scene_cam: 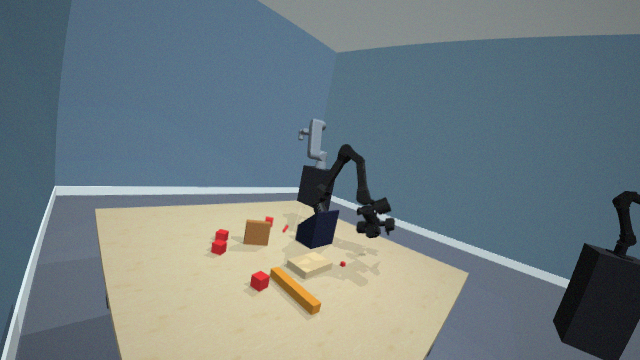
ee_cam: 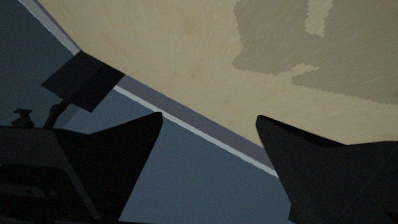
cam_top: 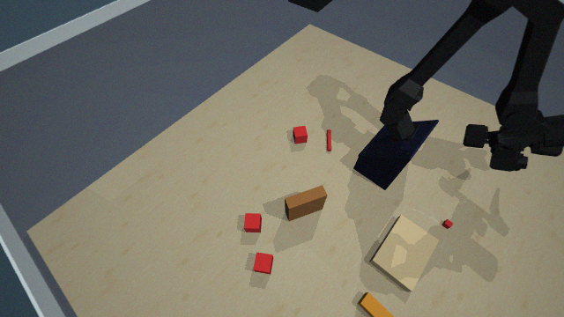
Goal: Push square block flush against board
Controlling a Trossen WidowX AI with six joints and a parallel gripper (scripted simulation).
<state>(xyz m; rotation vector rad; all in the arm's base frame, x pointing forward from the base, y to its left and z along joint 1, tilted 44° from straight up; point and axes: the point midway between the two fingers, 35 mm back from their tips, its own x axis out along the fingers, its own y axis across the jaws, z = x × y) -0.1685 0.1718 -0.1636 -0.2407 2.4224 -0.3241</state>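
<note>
A light tan slab (cam_top: 404, 255) (scene_cam: 309, 263), squarish on top, lies flat on the table. An orange bar (cam_top: 374, 305) (scene_cam: 295, 291) lies near it with a gap between, cut off in the top view. A brown block (cam_top: 306, 203) (scene_cam: 257, 233) with a square face stands upright apart from both. Which of these is the board, I cannot tell for sure. My gripper (cam_top: 524, 151) (scene_cam: 380, 226) (ee_cam: 208, 118) is open and empty, raised above the table, away from all three pieces. None of the three shows in the wrist view.
A dark blue wedge (cam_top: 394, 156) (scene_cam: 317, 231) stands by the arm. Red cubes (cam_top: 300, 135) (cam_top: 252, 223) (cam_top: 263, 262) (scene_cam: 260, 281) lie about. A thin red rod (cam_top: 329, 140) (scene_cam: 285, 228) lies near one cube; a tiny red cube (cam_top: 448, 224) (scene_cam: 343, 264) lies beside the slab.
</note>
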